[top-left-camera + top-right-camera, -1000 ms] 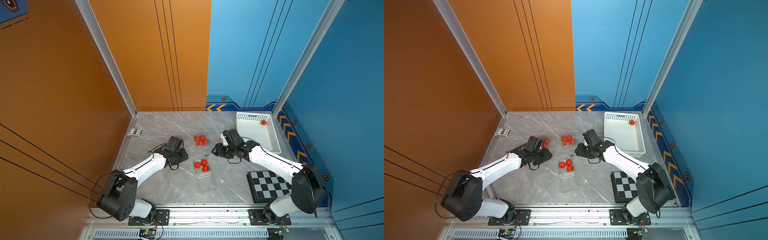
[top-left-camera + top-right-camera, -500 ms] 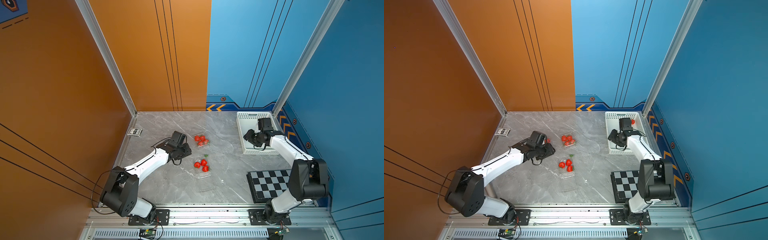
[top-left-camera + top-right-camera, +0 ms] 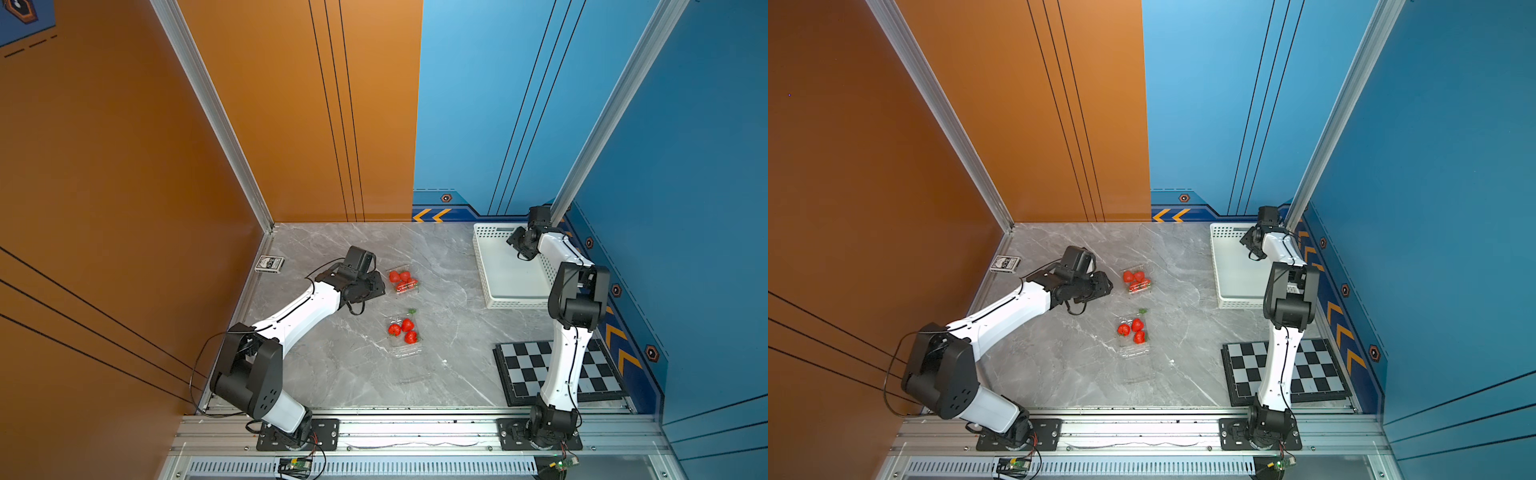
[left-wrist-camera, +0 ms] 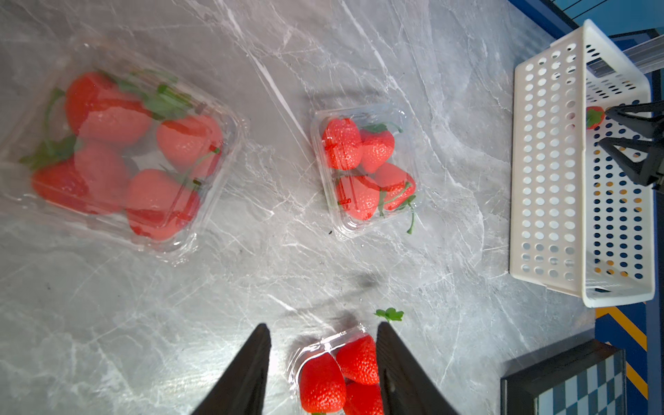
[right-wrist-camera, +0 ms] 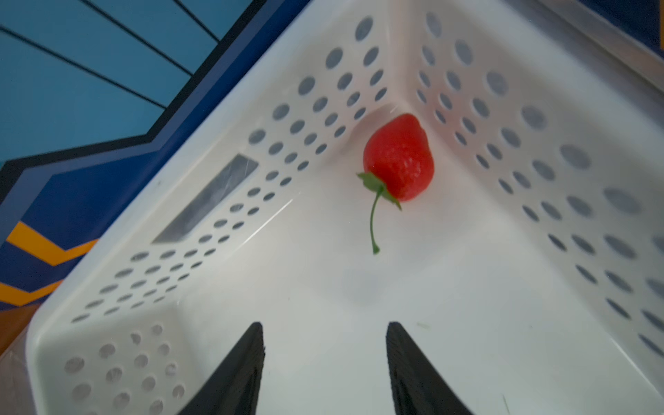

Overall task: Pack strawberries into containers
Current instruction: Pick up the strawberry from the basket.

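Two clear containers show in both top views. A closed one point(image 3: 403, 280) holds several strawberries. An open one point(image 3: 405, 334) holds three strawberries point(image 3: 407, 325). My left gripper point(image 3: 374, 286) hovers open and empty beside the closed one. In the left wrist view the gripper point(image 4: 323, 325) frames the open container point(image 4: 337, 370), and a third closed container point(image 4: 118, 151) lies close and blurred. My right gripper point(image 3: 513, 243) is open inside the white basket. In the right wrist view its jaws point(image 5: 325, 325) face a lone strawberry point(image 5: 399, 158) in the basket's corner, well short of it.
The white perforated basket point(image 3: 498, 286) stands at the back right. A checkerboard point(image 3: 528, 374) lies at the front right and a card deck point(image 3: 269, 264) by the left wall. A loose green leaf point(image 3: 411, 311) lies on the marble between the containers.
My right arm has swung from the middle of the table to the basket's far corner. My left gripper has shifted slightly toward the closed container.
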